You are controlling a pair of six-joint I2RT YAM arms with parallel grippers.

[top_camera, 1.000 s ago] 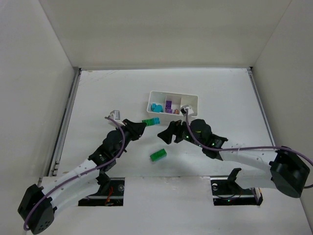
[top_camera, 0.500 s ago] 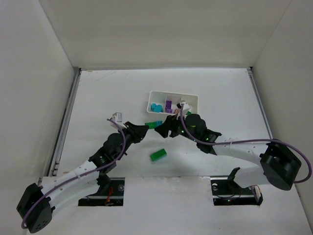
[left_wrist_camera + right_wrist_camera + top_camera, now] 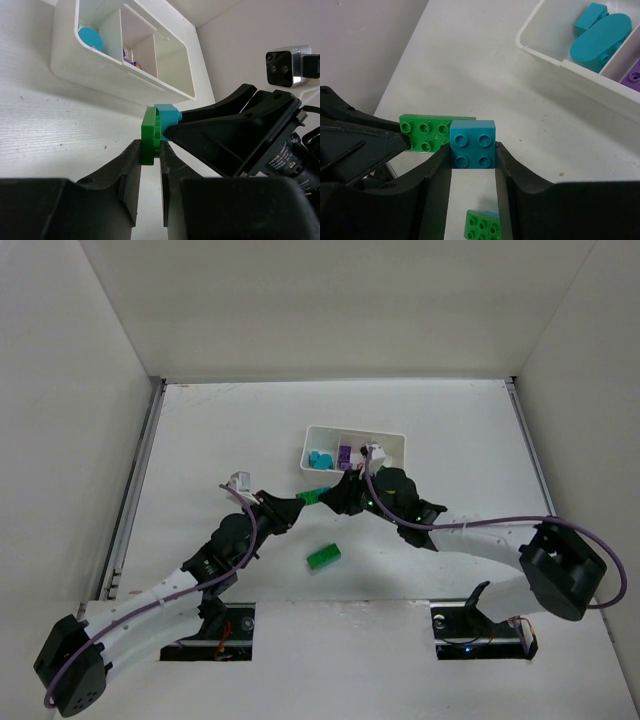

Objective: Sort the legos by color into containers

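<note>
Left claw (image 3: 149,152) is clamped on a green brick (image 3: 148,134), its arm stretched from the near edge toward the middle of the table (image 3: 220,430). Right claw (image 3: 472,150) reaches in from the opposite side, meeting it tip to tip, fingers pressed on both sides of a cyan brick (image 3: 472,144). The square, four-studded cyan brick is stuck to the green one, just off the near-left corner of the tray (image 3: 100,70). Cyan pieces (image 3: 320,459) sit in the tray's left compartment, purple pieces (image 3: 345,454) in the middle. A loose green brick (image 3: 323,557) lies nearer the table's near edge.
</note>
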